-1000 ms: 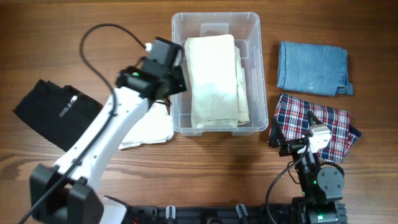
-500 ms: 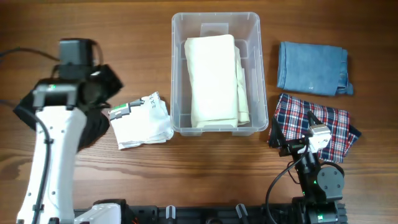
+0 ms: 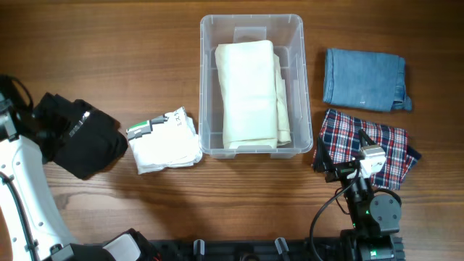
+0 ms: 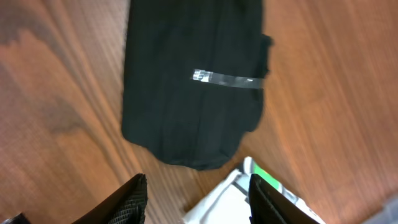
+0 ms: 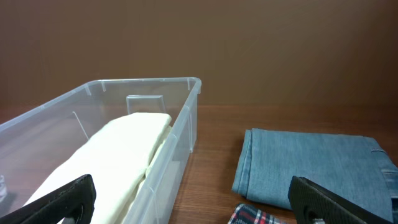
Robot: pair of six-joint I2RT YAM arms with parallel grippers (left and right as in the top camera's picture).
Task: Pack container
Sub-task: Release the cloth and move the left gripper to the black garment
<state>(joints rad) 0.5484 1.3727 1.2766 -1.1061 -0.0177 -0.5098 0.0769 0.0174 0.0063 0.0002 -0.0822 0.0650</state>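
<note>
The clear container (image 3: 251,25) stands at the table's centre with a folded cream cloth (image 3: 249,90) lying inside. In the right wrist view the container's rim (image 5: 149,83) and the cream cloth (image 5: 106,155) fill the left half. My left gripper (image 4: 199,202) hangs open and empty above a black folded garment (image 4: 193,81) that lies beside a white folded garment (image 4: 249,199). My right gripper (image 5: 199,205) is wide open and empty, low over a plaid shirt (image 3: 366,145) to the right of the container.
Folded blue jeans (image 3: 362,78) lie at the back right, behind the plaid shirt. The white garment (image 3: 165,141) sits just left of the container, the black one (image 3: 76,134) further left. My left arm (image 3: 22,188) runs along the left edge.
My left arm swung away from the container's left wall to the far left, over the black garment, and its jaws went from shut to open. The right arm stayed still.
</note>
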